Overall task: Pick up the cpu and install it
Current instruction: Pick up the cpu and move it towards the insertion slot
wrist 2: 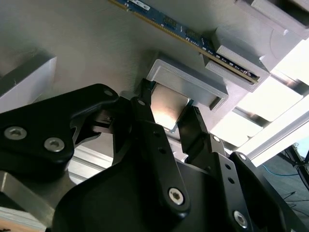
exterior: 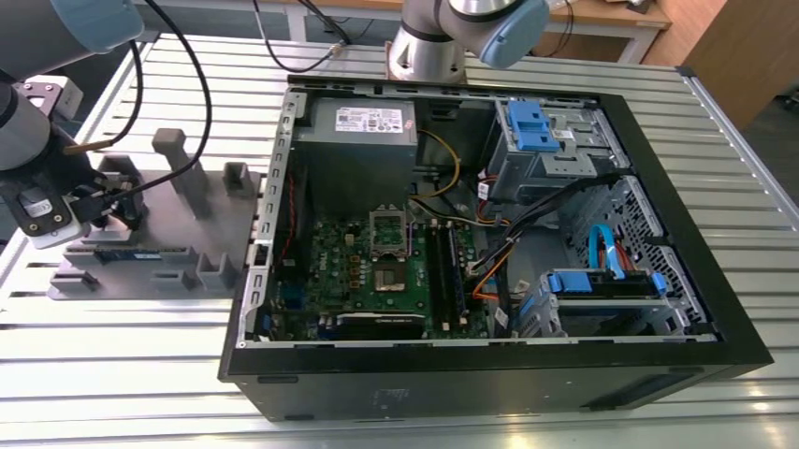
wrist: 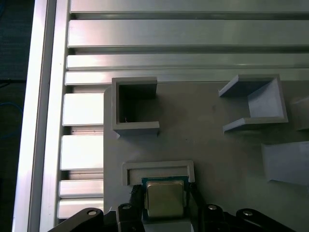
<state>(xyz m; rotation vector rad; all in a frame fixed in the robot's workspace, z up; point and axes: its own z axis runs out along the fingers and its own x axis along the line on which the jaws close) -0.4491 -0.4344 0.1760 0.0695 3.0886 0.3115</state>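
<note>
The gripper [wrist: 166, 191] is clenched on the cpu [wrist: 165, 200]. Its two dark fingers [wrist: 140, 193] sit against opposite edges of the square chip, so the cpu lies directly between them with its shiny top facing the first wrist view. It is at the edge of the grey tray [wrist: 207, 125], just beside a low grey bracket [wrist: 157, 166]. In the exterior view the tray [exterior: 150, 271] is on the left. The motherboard [exterior: 337, 271], inside the open computer case [exterior: 500, 374], lies well apart toward that view's right.
</note>
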